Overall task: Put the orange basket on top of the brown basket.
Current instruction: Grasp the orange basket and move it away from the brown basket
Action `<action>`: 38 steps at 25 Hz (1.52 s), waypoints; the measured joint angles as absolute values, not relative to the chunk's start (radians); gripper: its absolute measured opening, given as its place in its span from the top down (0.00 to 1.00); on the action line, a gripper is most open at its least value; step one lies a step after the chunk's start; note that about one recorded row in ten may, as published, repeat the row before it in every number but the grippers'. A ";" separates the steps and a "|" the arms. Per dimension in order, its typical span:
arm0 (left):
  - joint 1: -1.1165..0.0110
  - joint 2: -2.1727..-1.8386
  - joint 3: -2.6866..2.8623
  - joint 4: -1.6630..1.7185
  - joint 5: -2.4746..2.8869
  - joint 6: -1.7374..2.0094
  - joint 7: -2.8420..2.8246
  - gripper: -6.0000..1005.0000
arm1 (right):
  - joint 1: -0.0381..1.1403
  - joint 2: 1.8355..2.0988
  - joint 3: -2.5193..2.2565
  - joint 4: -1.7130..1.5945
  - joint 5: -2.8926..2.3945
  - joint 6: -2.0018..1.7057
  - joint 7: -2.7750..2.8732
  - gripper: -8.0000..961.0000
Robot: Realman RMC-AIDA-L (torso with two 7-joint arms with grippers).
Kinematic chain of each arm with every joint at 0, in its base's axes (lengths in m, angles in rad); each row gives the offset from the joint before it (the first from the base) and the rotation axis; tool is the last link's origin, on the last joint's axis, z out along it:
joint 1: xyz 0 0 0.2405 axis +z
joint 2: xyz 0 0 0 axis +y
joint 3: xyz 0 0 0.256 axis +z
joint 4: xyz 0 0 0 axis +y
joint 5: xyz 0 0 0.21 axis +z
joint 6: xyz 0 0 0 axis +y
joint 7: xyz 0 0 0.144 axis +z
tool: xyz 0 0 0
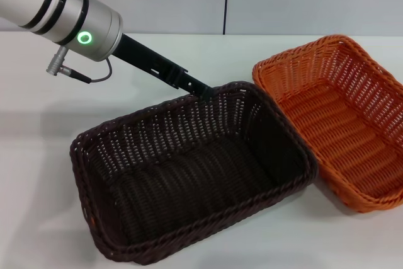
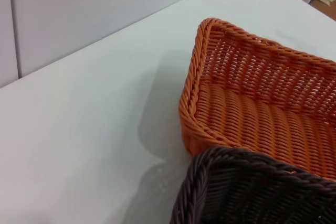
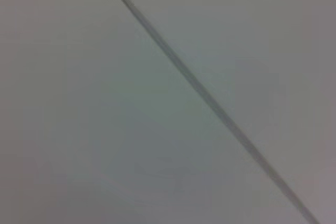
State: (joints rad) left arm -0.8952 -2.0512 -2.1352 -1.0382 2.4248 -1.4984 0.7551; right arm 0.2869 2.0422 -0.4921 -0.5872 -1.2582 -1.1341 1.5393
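The brown basket [image 1: 145, 131] sits on the white table at the front centre. Its right end overlaps the near left edge of the orange basket [image 1: 301, 52], which sits to the right and farther back. My left gripper [image 1: 206, 91] reaches down from the upper left and is open at the brown basket's far rim. The left wrist view shows a corner of the brown basket [image 2: 247, 187] in front of the orange basket [image 2: 195, 77]. Both baskets are empty. My right gripper is out of view.
The white table [image 1: 75, 111] runs to a pale wall at the back. A cable plug [image 1: 63, 68] hangs under my left wrist. The right wrist view shows only a grey panel with a seam [image 3: 210, 103].
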 joint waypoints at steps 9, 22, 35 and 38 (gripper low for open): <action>-0.889 -2.050 -2.135 -1.024 2.416 -1.472 0.800 0.16 | 0.292 1.896 -0.349 -1.110 -1.929 -1.605 2.391 0.31; -0.896 -2.035 -2.132 -0.972 2.427 -1.465 0.847 0.16 | 0.536 1.742 -0.248 -1.051 -2.422 -2.020 2.628 0.31; -0.903 -2.022 -2.125 -0.946 2.428 -1.454 0.886 0.16 | 0.513 1.717 -0.250 -0.807 -2.443 -1.926 2.661 0.31; -0.904 -2.021 -2.124 -0.946 2.434 -1.461 0.895 0.16 | 0.513 1.718 -0.264 -0.775 -2.472 -1.897 2.661 0.31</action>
State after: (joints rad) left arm -0.9042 -2.0206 -2.1239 -0.9460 2.4342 -1.4613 0.8948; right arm 0.5131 1.7184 -0.2640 -0.7753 -2.4716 -1.8969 2.6610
